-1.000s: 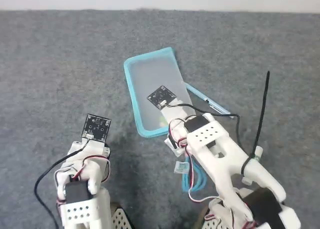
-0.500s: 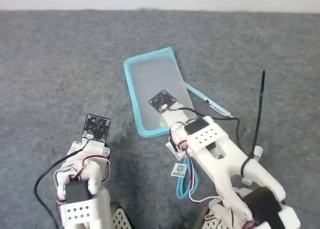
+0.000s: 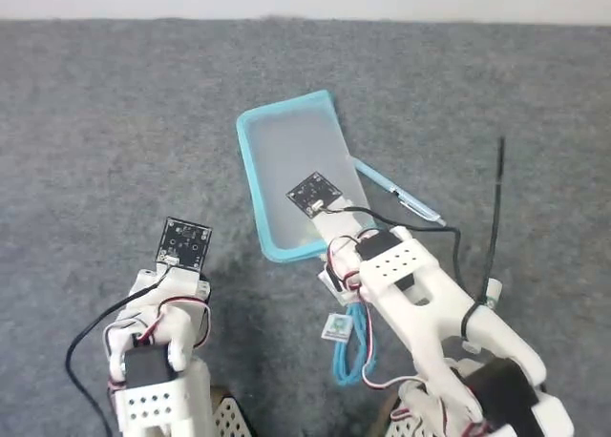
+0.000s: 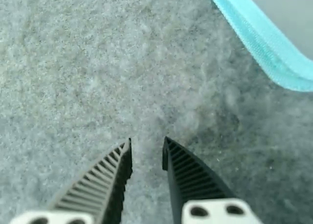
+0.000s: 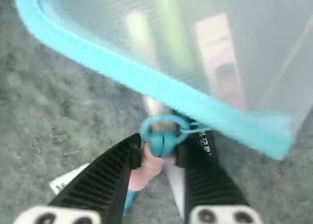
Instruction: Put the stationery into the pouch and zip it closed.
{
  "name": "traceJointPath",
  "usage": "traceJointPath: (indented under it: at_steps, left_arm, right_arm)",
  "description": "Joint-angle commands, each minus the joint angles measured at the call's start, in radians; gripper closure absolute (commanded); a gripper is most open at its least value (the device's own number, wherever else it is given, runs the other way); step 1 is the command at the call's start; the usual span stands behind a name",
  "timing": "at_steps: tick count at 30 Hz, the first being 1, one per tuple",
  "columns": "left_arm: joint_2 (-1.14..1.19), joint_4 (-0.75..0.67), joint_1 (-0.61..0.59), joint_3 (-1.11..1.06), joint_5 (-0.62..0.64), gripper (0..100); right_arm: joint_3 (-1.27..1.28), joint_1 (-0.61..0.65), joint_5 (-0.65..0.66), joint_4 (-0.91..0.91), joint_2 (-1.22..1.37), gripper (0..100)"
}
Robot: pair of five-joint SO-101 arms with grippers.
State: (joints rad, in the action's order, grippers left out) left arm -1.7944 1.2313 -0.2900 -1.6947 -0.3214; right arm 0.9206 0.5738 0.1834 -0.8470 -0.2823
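1. The left gripper [image 4: 146, 143] hangs empty over the grey carpet [image 3: 115, 122], jaws slightly apart.
2. The translucent, teal-edged zip pouch [image 3: 286, 151] lies flat on the carpet. Green and pink items [image 5: 220, 48] show through its wall, so it looks partly loaded.
3. The right gripper [image 5: 157, 145] is closing on a blue loop at the pouch's near edge. How far the zip is closed I cannot tell.
4. A light-blue pen [image 3: 396, 197] lies outside against the pouch's right side, apparently not yet packed.

The pouch [image 3: 296, 160] is frosted, smooth plastic with woven teal edging; the mat [image 3: 115, 122] is rough grey felt.

Grey carpet [image 3: 115, 103]; pouch [image 3: 286, 146], perhaps pen [image 3: 396, 191]
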Motion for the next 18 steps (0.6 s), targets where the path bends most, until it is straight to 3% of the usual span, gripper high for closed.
traceJointPath:
  at_steps: [1,9,13,18]
  left_arm:
    - [-0.02,-0.018,-0.005,0.01,-0.017,90]
    - [-0.021,-0.028,-0.005,0.01,-0.015,90]
    - [-0.021,-0.118,-0.011,0.01,-0.017,90]
    - [-0.021,-0.256,-0.012,0.01,-0.018,91]
  right_arm:
    - [-0.002,0.015,-0.005,0.01,-0.002,96.0]
    - [-0.04,-0.07,-0.005,-0.028,-0.033,99.1]
    - [-0.133,-0.173,-0.003,-0.142,-0.114,99.3]
    - [-0.284,-0.199,0.086,-0.329,-0.272,99.3]
